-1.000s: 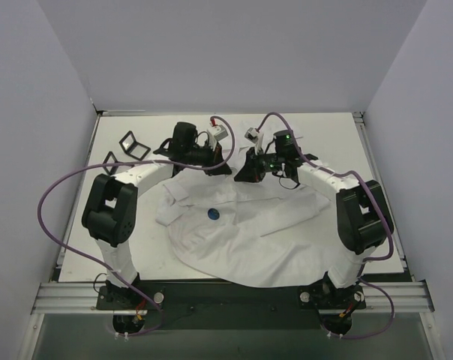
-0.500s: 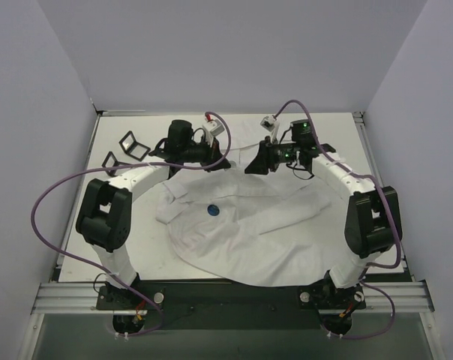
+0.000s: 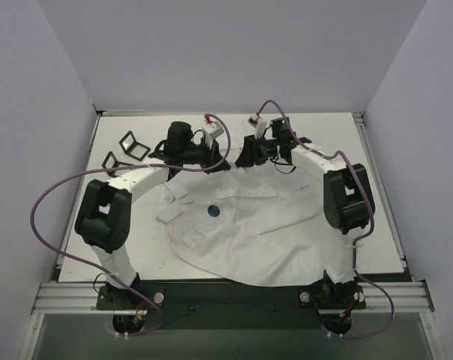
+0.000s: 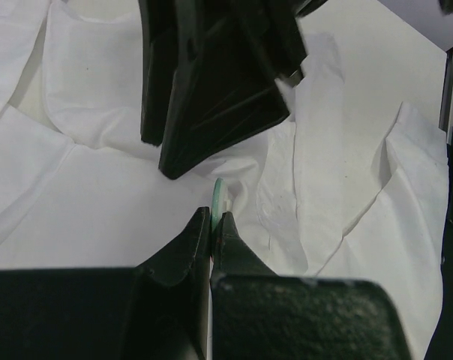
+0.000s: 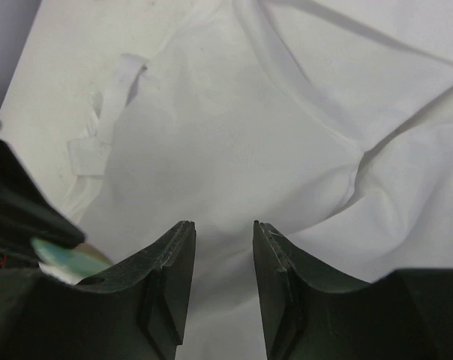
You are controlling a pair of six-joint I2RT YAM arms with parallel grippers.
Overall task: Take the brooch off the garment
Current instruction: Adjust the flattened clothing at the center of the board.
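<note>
Shirt (image 3: 241, 225) lay spread on the table (image 3: 361, 150), collar toward the far edge, hem toward the near edge. Left gripper (image 4: 215, 219) pinched a pale green disc (image 4: 220, 196) edge-up; right gripper (image 5: 224, 229) hung open over fabric.

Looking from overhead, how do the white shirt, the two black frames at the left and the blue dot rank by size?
Largest: white shirt, by far.
Next: far black frame and near black frame, too alike to rank.
Smallest: blue dot on the shirt.
</note>
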